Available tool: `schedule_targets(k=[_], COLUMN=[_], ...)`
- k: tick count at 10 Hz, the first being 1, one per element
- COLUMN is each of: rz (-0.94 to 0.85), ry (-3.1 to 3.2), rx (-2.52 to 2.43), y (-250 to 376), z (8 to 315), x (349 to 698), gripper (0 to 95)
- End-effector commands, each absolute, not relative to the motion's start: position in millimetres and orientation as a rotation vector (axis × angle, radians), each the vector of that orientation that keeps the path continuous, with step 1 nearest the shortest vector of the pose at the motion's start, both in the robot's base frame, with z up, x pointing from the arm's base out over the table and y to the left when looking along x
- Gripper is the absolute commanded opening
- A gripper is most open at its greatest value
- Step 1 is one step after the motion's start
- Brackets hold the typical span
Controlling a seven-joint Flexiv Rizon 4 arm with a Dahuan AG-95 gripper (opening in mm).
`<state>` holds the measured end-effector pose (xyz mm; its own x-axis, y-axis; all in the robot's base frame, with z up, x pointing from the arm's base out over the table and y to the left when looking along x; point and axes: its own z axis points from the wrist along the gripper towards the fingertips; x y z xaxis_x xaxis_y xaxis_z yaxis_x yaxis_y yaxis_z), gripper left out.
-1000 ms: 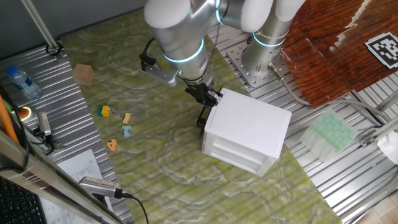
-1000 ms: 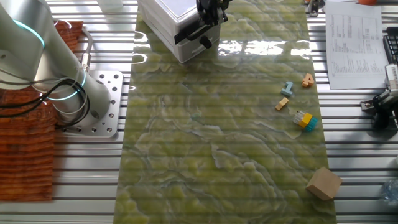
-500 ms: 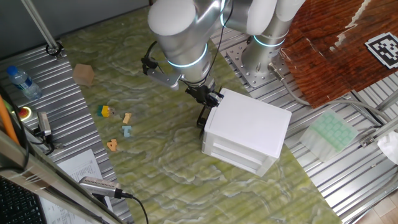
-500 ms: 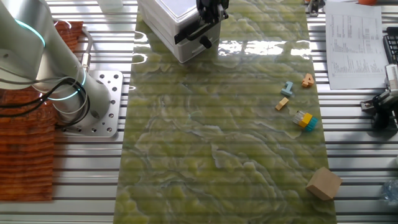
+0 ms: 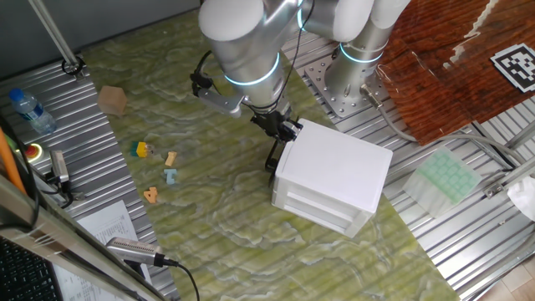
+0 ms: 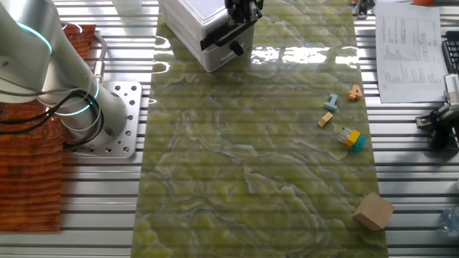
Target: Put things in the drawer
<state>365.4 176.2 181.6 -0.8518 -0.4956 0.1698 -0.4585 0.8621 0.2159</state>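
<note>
The end effector (image 5: 282,132) is sitting against the front of the white cabinet (image 5: 334,171), at the black loop handle (image 6: 219,38) of its top drawer (image 6: 208,36); whether its fingers are clenched on the handle I cannot tell. The drawer is looking closed. The toy pieces, yellow (image 6: 351,138), tan (image 6: 325,120), pale blue (image 6: 331,102) and orange (image 6: 355,92), are lying clustered on the green counter (image 6: 251,158), well apart from the cabinet.

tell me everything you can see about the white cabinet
The white cabinet is a boxy unit that looks like plastic, sitting upright on the green mat, with stacked drawer fronts on one side. A black handle shows at its front, and the tool sits right at that top edge. Whether it grips the handle is unclear.
</note>
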Motion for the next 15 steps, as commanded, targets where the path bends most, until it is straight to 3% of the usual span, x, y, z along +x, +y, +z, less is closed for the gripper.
schedule_targets(k=[1,8,15], rz=[-0.329,-0.360,-0.277], ry=[-2.804,-2.773,-2.767], rx=[0.711,0.722,0.786], y=[177.4,186.1,160.7], z=[185.7,186.4,183.5], x=[363.3,361.4,370.6], gripper=[0.0,0.0,0.0])
